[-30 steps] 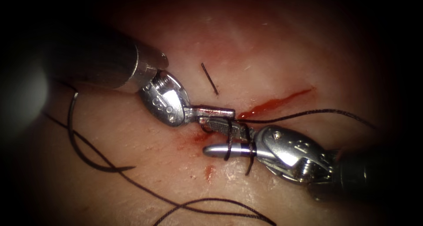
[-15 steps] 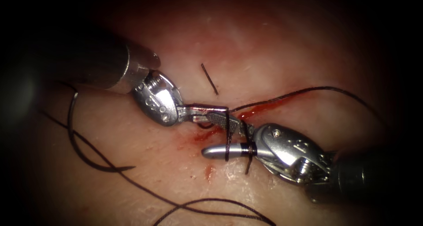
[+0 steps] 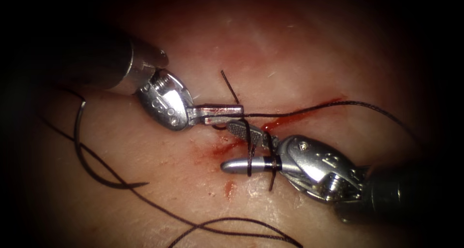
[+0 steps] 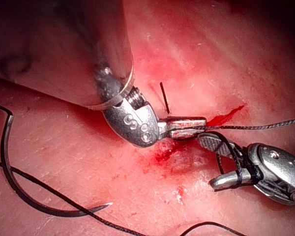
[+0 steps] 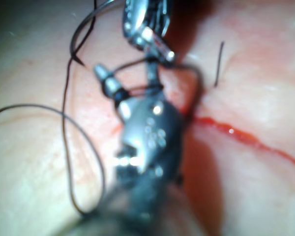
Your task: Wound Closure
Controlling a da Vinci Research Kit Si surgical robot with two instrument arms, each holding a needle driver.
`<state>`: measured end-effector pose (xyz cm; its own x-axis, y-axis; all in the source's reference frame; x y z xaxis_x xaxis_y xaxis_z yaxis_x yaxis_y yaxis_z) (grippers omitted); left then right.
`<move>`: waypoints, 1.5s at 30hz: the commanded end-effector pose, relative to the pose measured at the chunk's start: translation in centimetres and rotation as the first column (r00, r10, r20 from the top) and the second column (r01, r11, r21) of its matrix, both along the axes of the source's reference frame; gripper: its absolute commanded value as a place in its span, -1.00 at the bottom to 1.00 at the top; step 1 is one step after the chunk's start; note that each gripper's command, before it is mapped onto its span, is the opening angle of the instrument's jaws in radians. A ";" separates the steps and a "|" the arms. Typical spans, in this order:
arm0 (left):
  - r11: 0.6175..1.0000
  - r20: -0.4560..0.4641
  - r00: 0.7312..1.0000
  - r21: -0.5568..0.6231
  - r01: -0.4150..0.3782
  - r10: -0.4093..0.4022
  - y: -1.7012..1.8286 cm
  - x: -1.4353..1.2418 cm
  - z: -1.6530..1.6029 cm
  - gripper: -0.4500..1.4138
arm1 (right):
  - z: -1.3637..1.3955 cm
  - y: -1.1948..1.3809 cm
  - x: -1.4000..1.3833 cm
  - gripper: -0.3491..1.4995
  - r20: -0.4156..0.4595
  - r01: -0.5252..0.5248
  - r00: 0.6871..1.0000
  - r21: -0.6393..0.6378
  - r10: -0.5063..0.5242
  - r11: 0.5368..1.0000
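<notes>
Thread [image 3: 309, 109] is the change: across the last second the left tool [image 3: 220, 115] has drawn back toward the left of the cut [image 3: 295, 116], jaws clamped on a strand that now runs rightward in a loose arc. The right tool [image 3: 241, 149] holds its place, jaws apart and gripping nothing, with loops wound round both. To my eye a knot is being formed. The curved needle [image 3: 87, 156] lies free on the tissue [image 3: 145, 146] near its left edge, not in it. No containers here; a cut end of thread [image 3: 230, 86] lies by the wound
</notes>
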<state>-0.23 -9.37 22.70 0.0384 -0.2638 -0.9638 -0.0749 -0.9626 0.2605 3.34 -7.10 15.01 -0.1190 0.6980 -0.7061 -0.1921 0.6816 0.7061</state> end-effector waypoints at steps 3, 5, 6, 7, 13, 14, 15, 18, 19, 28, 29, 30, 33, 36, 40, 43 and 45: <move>1.000 0.005 1.000 0.003 0.004 -0.004 -0.13 -0.07 0.03 -1.00 | 0.04 -0.08 0.07 0.47 0.000 -0.003 1.000 0.003 0.003 1.000; 1.000 0.008 1.000 0.004 0.010 -0.010 -0.17 -0.07 -0.01 -1.00 | 0.05 -0.08 0.06 0.47 0.001 -0.006 1.000 0.003 0.006 1.000; 1.000 0.010 1.000 0.003 0.013 -0.013 -0.20 -0.07 -0.02 -1.00 | 0.05 -0.07 0.06 0.47 0.000 -0.008 1.000 0.009 0.008 1.000; 1.000 0.008 1.000 0.008 0.014 -0.014 -0.24 -0.07 -0.02 -1.00 | 0.05 -0.07 0.06 0.47 0.001 -0.009 1.000 0.009 0.008 1.000; 1.000 0.010 1.000 0.008 0.018 -0.018 -0.38 -0.03 -0.04 -1.00 | 0.06 -0.06 0.04 0.45 0.004 -0.020 1.000 0.014 0.020 1.000; 1.000 0.016 1.000 0.009 0.020 -0.020 -0.39 0.00 -0.06 -1.00 | 0.06 -0.07 0.04 0.45 0.007 -0.019 1.000 0.014 0.019 1.000; 1.000 0.022 0.999 0.011 0.026 -0.026 -0.39 0.02 -0.07 -1.00 | 0.07 -0.07 0.03 0.45 0.010 -0.018 1.000 0.014 0.018 1.000; 0.999 0.044 0.998 0.017 0.041 -0.042 -0.38 0.09 -0.13 -1.00 | 0.09 -0.06 0.02 0.45 0.013 -0.019 1.000 0.013 0.019 1.000; 0.999 0.046 0.998 0.018 0.044 -0.045 -0.38 0.09 -0.15 -1.00 | 0.09 -0.06 0.02 0.45 0.016 -0.019 1.000 0.014 0.018 1.000; 0.998 0.042 0.997 0.025 0.058 -0.059 -0.38 0.00 -0.25 -1.00 | 0.11 -0.07 0.02 0.45 0.025 -0.016 1.000 0.014 0.015 1.000; 0.998 0.041 0.997 0.025 0.059 -0.060 -0.38 0.00 -0.25 -1.00 | 0.11 -0.07 0.02 0.45 0.025 -0.016 1.000 0.014 0.015 1.000; 0.998 0.041 0.997 0.025 0.059 -0.060 -0.38 -0.01 -0.25 -1.00 | 0.11 -0.07 0.02 0.45 0.025 -0.016 1.000 0.014 0.015 1.000; 0.998 0.041 0.997 0.026 0.061 -0.062 -0.36 -0.01 -0.25 -1.00 | 0.11 -0.08 0.02 0.45 0.025 -0.015 1.000 0.013 0.015 1.000; 0.997 0.044 0.997 0.031 0.064 -0.065 -0.30 0.00 -0.27 -1.00 | 0.12 -0.10 0.03 0.45 0.032 -0.016 0.999 0.012 0.015 1.000; 0.997 0.045 0.997 0.038 0.066 -0.068 -0.13 0.03 -0.32 -1.00 | 0.13 -0.13 0.03 0.47 0.042 0.002 0.999 0.020 -0.003 1.000; 0.997 0.044 0.996 0.035 0.073 -0.074 0.05 0.06 -0.38 -1.00 | 0.17 -0.19 0.06 0.47 0.057 0.028 0.998 0.044 -0.030 0.999; 0.996 0.040 0.996 0.037 0.081 -0.083 0.15 0.03 -0.42 -1.00 | 0.19 -0.24 0.08 0.47 0.069 0.060 0.996 0.059 -0.064 0.996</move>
